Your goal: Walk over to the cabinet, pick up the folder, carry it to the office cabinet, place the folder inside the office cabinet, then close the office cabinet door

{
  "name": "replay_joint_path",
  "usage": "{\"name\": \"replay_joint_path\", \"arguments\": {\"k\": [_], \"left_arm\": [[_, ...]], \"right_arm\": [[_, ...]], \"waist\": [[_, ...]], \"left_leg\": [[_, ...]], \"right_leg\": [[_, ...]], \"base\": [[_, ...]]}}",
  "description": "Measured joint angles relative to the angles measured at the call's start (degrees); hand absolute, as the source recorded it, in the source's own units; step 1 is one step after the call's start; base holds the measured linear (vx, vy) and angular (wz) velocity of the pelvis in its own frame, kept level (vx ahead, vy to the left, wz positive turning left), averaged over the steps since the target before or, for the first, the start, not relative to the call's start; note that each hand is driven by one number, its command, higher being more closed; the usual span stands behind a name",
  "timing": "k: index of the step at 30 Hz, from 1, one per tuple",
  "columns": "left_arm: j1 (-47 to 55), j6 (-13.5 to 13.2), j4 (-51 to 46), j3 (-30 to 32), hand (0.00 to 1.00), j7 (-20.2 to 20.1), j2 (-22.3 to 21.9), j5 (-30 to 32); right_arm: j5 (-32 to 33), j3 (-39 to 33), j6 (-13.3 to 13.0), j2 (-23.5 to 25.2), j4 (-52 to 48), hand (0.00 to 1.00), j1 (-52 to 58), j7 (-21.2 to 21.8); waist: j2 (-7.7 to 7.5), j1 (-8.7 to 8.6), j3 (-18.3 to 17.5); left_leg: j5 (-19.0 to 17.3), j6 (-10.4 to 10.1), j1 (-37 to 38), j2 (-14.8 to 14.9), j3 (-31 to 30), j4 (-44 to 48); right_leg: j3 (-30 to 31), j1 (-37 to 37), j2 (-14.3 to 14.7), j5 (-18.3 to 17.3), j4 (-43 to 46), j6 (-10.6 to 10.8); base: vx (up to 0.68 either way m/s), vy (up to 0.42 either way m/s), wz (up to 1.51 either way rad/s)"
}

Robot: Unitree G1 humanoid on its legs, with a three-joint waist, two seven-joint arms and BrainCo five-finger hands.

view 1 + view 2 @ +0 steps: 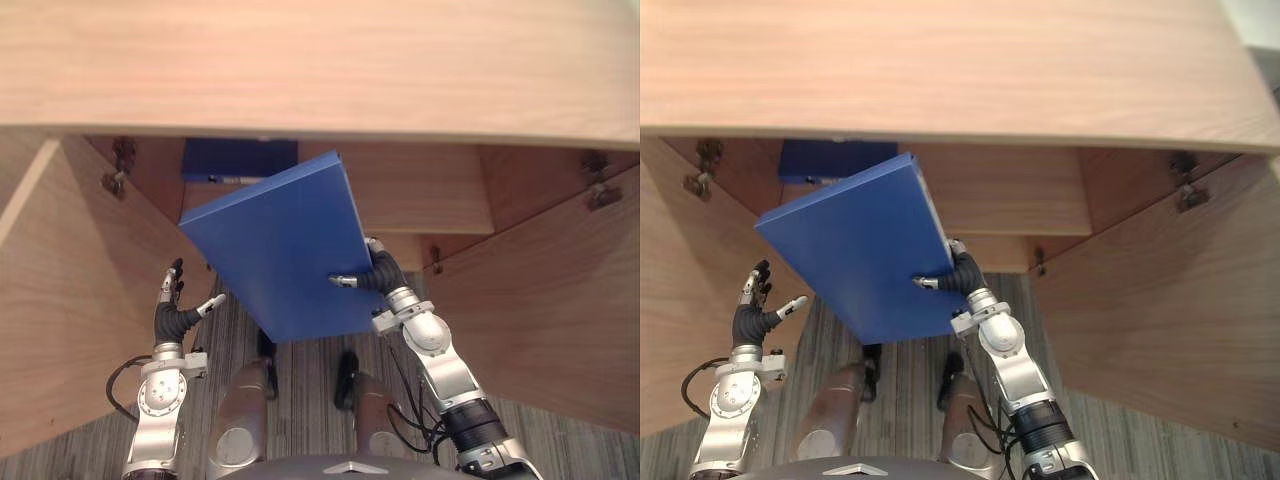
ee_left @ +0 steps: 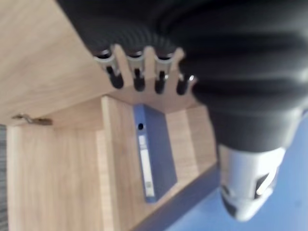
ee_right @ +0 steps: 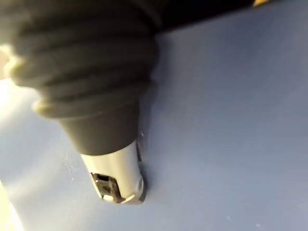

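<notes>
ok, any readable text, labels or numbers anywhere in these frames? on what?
Spine label on the binder standing in the cabinet: a white strip, print too blurred to read.
Blue folder held in the right hand: plain cover, no text visible.
No other text seen.

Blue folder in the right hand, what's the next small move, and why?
Probably push the right hand forward, feeding the blue folder into the cabinet: its doors stand open, the folder's far edge is at the opening, and the left hand is open and free.
</notes>
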Motion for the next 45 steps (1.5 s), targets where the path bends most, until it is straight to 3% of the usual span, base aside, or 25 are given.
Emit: {"name": "replay_joint_path", "arguments": {"k": [3,4,5,12,16,24,31,38,45], "left_arm": [[-1.6,0.1,-0.2,-0.5,0.00,1.1,0.0,0.0],[-1.6,0.2,-0.1,-0.5,0.00,1.8,0.1,0.0],[-2.9,0.5,0.0,-0.5,0.00,2.3,0.2,0.0],[-9.2,0.8,-0.5,-0.5,0.00,4.5,-0.3,-0.2],[-10.2,1.5,-0.6,0.5,0.00,4.7,-2.8,-3.1],[-12.1,1.1,-1.1,1.9,0.00,4.6,-2.9,-8.1],[-13.1,0.6,-1.3,2.3,0.00,4.4,-2.9,-12.3],[-13.5,0.5,-1.4,0.4,0.00,4.8,-4.1,-12.4],[-14.6,0.5,-1.4,0.0,0.00,7.2,-4.5,-12.5]], "right_arm": [[-0.6,1.5,0.0,-1.4,-5.0,1.00,-0.1,-1.2],[-1.4,1.7,-0.2,-2.1,-8.2,1.00,-0.3,-1.5],[-2.1,1.6,-0.2,-2.1,-9.9,1.00,-0.7,-2.6],[-1.0,-1.4,-0.2,-0.3,-11.3,1.00,-6.7,-5.6],[4.5,-5.8,-0.1,1.6,-11.2,1.00,-10.7,-7.6],[18.9,-15.0,-0.3,0.9,-5.7,1.00,-21.2,-10.0],[31.5,-20.0,-1.0,-3.4,0.4,1.00,-28.9,-12.2],[38.3,-21.2,-4.6,-0.5,4.2,1.00,-38.2,-18.2],[47.6,-25.1,-5.1,0.4,10.4,1.00,-42.8,-21.4]], "waist": [[1.05,0.90,1.5],[1.91,1.38,2.3],[1.78,0.91,2.8],[1.73,1.10,5.1],[1.76,1.37,5.1],[1.78,2.17,5.1],[2.10,2.60,5.9],[2.10,2.49,5.9],[2.11,3.20,5.9]], "left_leg": [[-3.5,0.2,-8.3,2.0,2.0,11.1],[-7.7,0.6,-10.4,3.1,1.8,14.8],[-8.3,0.1,-12.6,3.2,2.1,16.3],[-9.1,0.5,-23.9,4.1,2.9,22.5],[-9.1,0.2,-29.5,4.6,3.1,24.1],[-9.7,0.1,-32.2,5.1,2.8,25.3],[-9.3,-0.8,-35.1,5.2,1.2,26.1],[-9.7,-1.5,-37.2,5.7,0.9,27.4],[-9.3,-2.2,-39.4,5.5,-0.5,28.2]], "right_leg": [[0.6,-7.5,-0.9,-0.3,4.0,-0.6],[0.7,-10.9,-0.4,-1.2,8.0,-0.5],[1.1,-13.3,-0.9,-1.7,9.8,-0.4],[2.7,-25.6,-1.6,-3.5,17.7,-1.0],[3.0,-31.5,-1.5,-3.8,19.8,-1.7],[2.3,-34.4,-1.7,-5.4,22.0,-1.8],[1.3,-37.3,-1.8,-7.3,24.9,-2.7],[1.3,-39.9,-1.6,-8.4,27.2,-3.3],[0.2,-41.4,-1.8,-9.2,28.7,-3.6]], "base": [[-0.15,0.070,-0.15],[-0.09,0.058,-0.23],[-0.12,0.047,-0.13],[-0.09,-0.007,-0.02],[-0.02,-0.040,-0.03],[0.06,-0.047,0.03],[0.01,-0.066,0.11],[-0.02,-0.038,0.00],[-0.02,-0.019,0.09]]}}
